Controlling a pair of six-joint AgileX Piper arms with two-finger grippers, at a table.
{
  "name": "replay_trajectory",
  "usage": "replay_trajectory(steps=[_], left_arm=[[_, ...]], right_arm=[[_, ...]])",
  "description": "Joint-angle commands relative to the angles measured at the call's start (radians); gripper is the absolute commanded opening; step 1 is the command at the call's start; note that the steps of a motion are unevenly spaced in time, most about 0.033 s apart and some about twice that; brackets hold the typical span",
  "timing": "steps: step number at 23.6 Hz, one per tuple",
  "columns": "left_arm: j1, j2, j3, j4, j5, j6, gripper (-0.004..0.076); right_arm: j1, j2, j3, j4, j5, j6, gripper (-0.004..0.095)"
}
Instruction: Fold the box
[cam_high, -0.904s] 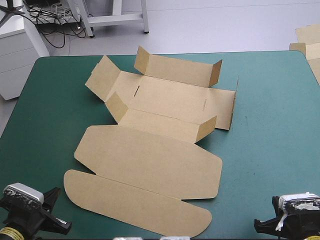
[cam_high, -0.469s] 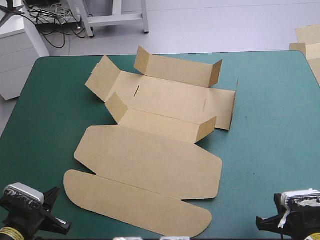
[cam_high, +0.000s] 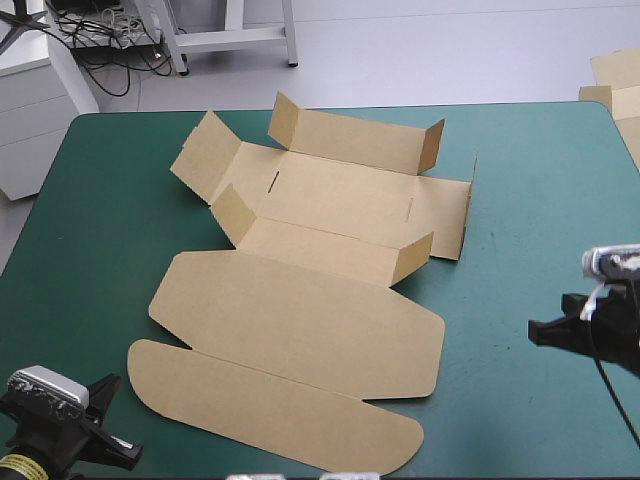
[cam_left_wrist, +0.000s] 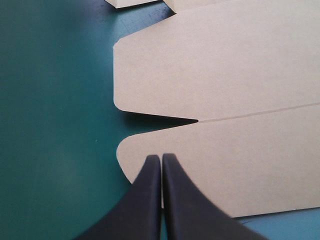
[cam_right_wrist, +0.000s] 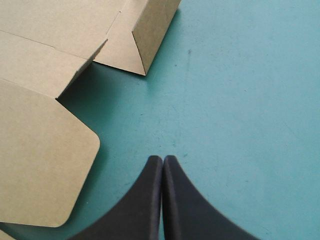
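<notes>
We find the box (cam_high: 300, 290) opened out at the middle of the desk (cam_high: 530, 190), on the teal-green cover. Its walls at the far part stand partly raised. The lid and the rounded flap lie flat toward the near edge. The left gripper (cam_left_wrist: 161, 159) is closed and empty, its tips over the flap's rounded end. The right gripper (cam_right_wrist: 163, 159) is also closed and empty, above bare cover near the lid's rounded corner. More board (cam_high: 612, 85) shows past the desk's far right corner.

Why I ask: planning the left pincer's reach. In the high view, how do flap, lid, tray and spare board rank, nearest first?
1. flap, at the left pincer, near edge.
2. lid, mid-table.
3. tray, far side.
4. spare board, far right corner.
</notes>
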Motion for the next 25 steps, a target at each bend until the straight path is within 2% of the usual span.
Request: replay_trajectory(steps=[1,6,8,13,18,21,23,25], left_arm=[[-0.004,0.015,-0.031,0.004,-0.067,-0.001,-0.001],[-0.004,0.015,-0.031,0.004,-0.067,-0.001,-0.001],[-0.004,0.015,-0.031,0.004,-0.067,-0.001,-0.001],[-0.004,0.015,-0.031,0.004,-0.067,-0.001,-0.001],[-0.004,0.015,-0.031,0.004,-0.067,-0.001,-0.001],[-0.004,0.015,-0.031,0.004,-0.067,-0.001,-0.001],[-0.004,0.015,-0.031,0.004,-0.064,-0.001,-0.001],[-0.004,0.015,-0.031,0.004,-0.064,-0.001,-0.001]], right_arm=[[0.002,0.138,-0.149,0.077,-0.014,-0.009,-0.001],[0.004,0.345,-0.327,0.166,0.071,0.0,0.0006],[0.056,0.412,-0.377,0.155,0.076,0.023,0.0006],[0.272,0.562,-0.453,-0.058,0.051,0.209,0.0005],[0.364,0.725,-0.538,-0.067,0.031,0.266,0.0004],[0.37,0.841,-0.622,-0.072,0.098,0.354,0.0009],[0.37,0.879,-0.631,-0.069,0.098,0.365,0.0065],[0.37,0.903,-0.631,-0.059,0.098,0.376,0.017]])
